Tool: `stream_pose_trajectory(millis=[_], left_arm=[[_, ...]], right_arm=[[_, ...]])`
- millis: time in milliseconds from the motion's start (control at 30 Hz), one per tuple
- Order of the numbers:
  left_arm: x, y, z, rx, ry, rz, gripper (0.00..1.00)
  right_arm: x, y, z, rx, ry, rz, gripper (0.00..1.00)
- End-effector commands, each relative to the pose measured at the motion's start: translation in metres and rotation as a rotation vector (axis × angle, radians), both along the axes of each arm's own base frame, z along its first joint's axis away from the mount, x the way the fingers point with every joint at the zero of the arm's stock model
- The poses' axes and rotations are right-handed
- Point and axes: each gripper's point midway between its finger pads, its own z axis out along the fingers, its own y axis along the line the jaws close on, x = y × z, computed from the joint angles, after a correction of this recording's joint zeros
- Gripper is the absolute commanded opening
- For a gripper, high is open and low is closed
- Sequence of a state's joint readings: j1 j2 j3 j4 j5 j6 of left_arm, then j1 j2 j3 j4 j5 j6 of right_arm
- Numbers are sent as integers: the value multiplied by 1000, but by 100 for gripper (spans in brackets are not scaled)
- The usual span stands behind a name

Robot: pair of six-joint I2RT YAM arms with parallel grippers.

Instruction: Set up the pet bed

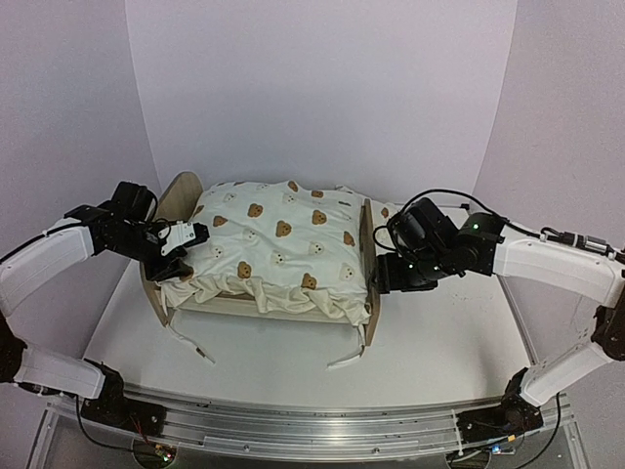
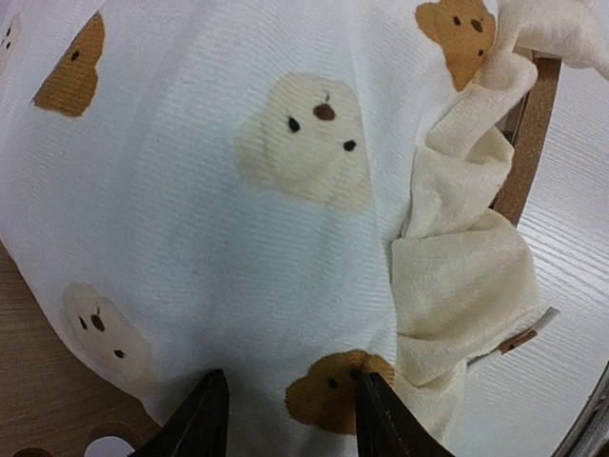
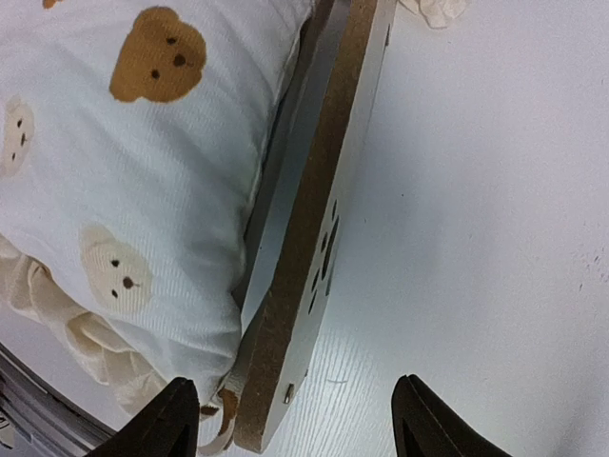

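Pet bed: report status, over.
Left gripper open on bedding. Right gripper open at pet bed footboard. Bedding on, ruffle bunched at front. No obstruction seen.

Closed in behind by a plain back wall [image 1: 322,88] of pale lilac-white, smooth and without marks. Joined at both sides by a left wall [image 1: 59,98] and a right wall [image 1: 571,98] of the same colour, angled inward. Below, a white table [image 1: 439,332] with fine wood-like grain. Edged at the near side by a silver-grey metal rail [image 1: 312,418]. Lit softly and evenly, with only faint shadows.
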State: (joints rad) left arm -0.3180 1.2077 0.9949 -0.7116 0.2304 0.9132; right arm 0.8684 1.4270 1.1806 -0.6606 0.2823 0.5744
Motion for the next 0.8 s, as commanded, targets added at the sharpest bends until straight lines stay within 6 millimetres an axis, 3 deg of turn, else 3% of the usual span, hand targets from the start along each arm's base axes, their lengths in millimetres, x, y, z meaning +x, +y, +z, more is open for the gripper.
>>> stream_pose_trajectory(millis=[0, 100, 167, 267, 367, 533, 667, 733, 767], left_arm=[[-16, -22, 42, -130, 3, -99, 52], [-44, -43, 79, -228, -54, -279, 60], [-59, -48, 84, -233, -84, -337, 61], [-66, -44, 59, -146, -77, -347, 62], [-61, -38, 34, -72, -79, -324, 62], [-49, -36, 10, 1, -95, -317, 60], [-43, -36, -6, 28, -106, -319, 55], [-38, -34, -13, 44, -116, -308, 47], [-36, -33, -14, 51, -119, -298, 39]], right_arm=[[-10, -1, 6, 71, 34, -23, 68], [-9, 3, 9, 89, 40, -21, 59], [-9, 13, 18, 117, 42, 17, 54], [-18, 44, 37, 118, -6, 148, 49], [-29, 75, 40, 30, -87, 279, 49], [-34, 112, 9, -59, -61, 355, 52], [-26, 128, -13, -115, -50, 370, 54], [-20, 129, -21, -150, -59, 363, 51], [-16, 127, -23, -168, -69, 344, 44]])
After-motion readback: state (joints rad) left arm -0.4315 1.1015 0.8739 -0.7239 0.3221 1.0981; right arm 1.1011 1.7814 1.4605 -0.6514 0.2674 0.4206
